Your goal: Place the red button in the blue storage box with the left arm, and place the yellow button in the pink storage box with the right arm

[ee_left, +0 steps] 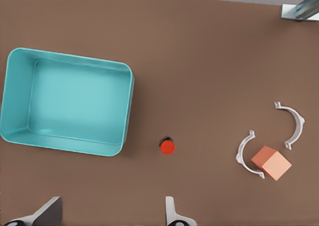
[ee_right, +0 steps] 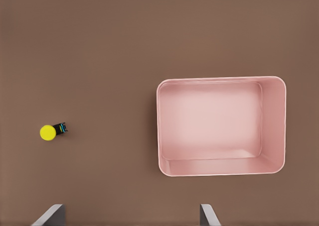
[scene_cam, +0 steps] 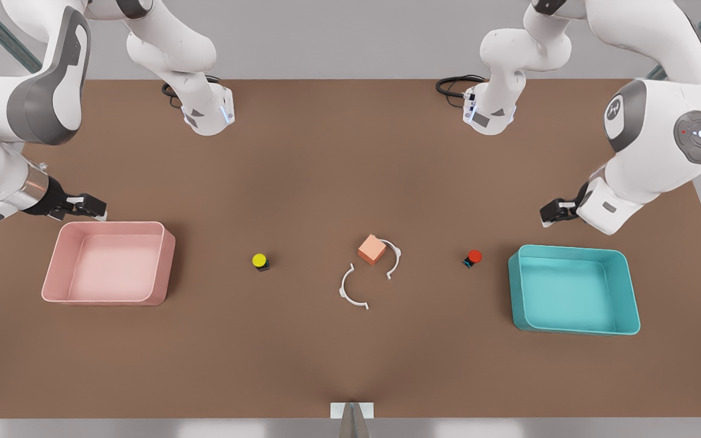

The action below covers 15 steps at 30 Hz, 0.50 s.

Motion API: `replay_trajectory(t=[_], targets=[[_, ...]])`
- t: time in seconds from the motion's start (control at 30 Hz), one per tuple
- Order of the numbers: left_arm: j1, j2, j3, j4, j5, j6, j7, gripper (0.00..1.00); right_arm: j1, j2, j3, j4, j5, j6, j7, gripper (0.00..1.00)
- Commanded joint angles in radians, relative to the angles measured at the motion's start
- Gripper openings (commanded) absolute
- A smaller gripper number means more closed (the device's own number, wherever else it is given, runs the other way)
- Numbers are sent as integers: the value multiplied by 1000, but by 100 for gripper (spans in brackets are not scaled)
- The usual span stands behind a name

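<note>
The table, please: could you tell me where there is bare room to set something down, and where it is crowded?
Bare brown table fills the strip between the arm bases and the buttons, and the near strip toward the camera. The gap between the yellow button and the pink storage box is free too. The middle is crowded: orange-pink cube and two white clips.

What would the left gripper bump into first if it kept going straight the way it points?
Probably just the bare brown table. The left gripper, open, points down between the blue box and the red button, though depth is hard to judge.
</note>
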Motion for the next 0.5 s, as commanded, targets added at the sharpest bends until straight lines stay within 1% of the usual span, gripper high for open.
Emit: replay_trajectory(t=[0.0,0.07,0.13,0.17,0.2,0.23,0.3,0.37,0.43,0.47], targets=[[-2,2,-2,1,6,6,199,100,0,-1,0,0,1,0,0,100],[-86,45,-5,1,5,6,196,100,2,-1,0,2,1,0,4,100],[-209,122,-5,-9,6,38,203,100,12,2,11,7,1,7,13,100],[-247,149,-5,-36,5,98,206,100,21,22,41,7,1,15,10,100],[-275,142,-6,-143,5,219,251,100,26,48,77,7,-6,24,10,100],[-272,128,-5,-260,-3,373,489,100,58,85,77,5,-3,81,14,100],[-252,119,-3,-398,-5,537,736,100,153,144,77,5,-9,142,138,100],[-218,111,-3,-476,-5,640,853,100,229,241,77,-1,-10,257,232,100],[-204,82,-3,-607,-31,807,951,100,348,325,75,-12,-41,349,367,100],[-201,85,-2,-630,-32,864,1008,100,362,339,75,-61,-44,385,390,100]])
